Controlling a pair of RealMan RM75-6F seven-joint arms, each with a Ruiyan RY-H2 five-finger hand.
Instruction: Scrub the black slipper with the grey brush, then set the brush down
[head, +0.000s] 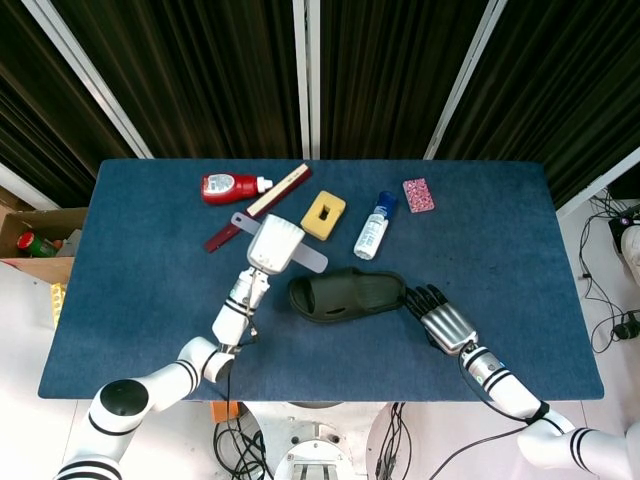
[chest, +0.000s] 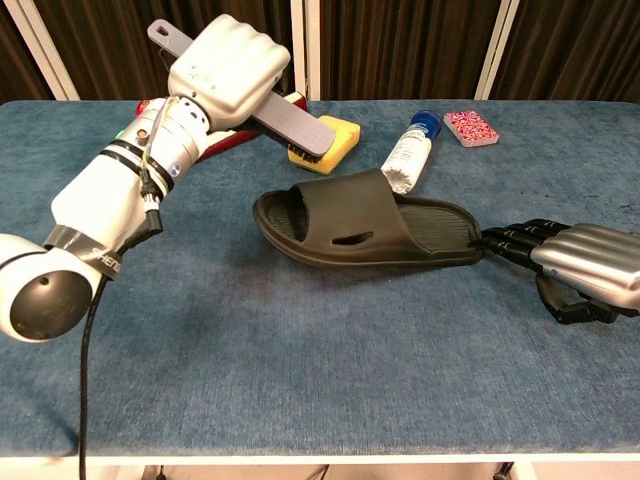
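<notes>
The black slipper (head: 350, 294) (chest: 370, 222) lies flat near the table's middle, toe end pointing left. My left hand (head: 274, 243) (chest: 226, 68) grips the grey brush (head: 306, 260) (chest: 295, 126) by its handle and holds it in the air, left of and behind the slipper, clear of it. The brush's bristles face down in front of the yellow block. My right hand (head: 443, 320) (chest: 580, 262) rests on the table at the slipper's heel end, its dark fingertips (chest: 497, 240) touching the heel, holding nothing.
Along the back stand a red bottle (head: 228, 186), a dark red ruler (head: 256, 207), a yellow block (head: 323, 214) (chest: 328, 142), a white bottle with blue cap (head: 372, 229) (chest: 409, 152) and a small pink card pack (head: 418, 194) (chest: 470, 127). The blue table (head: 150, 280) ends near my right hand.
</notes>
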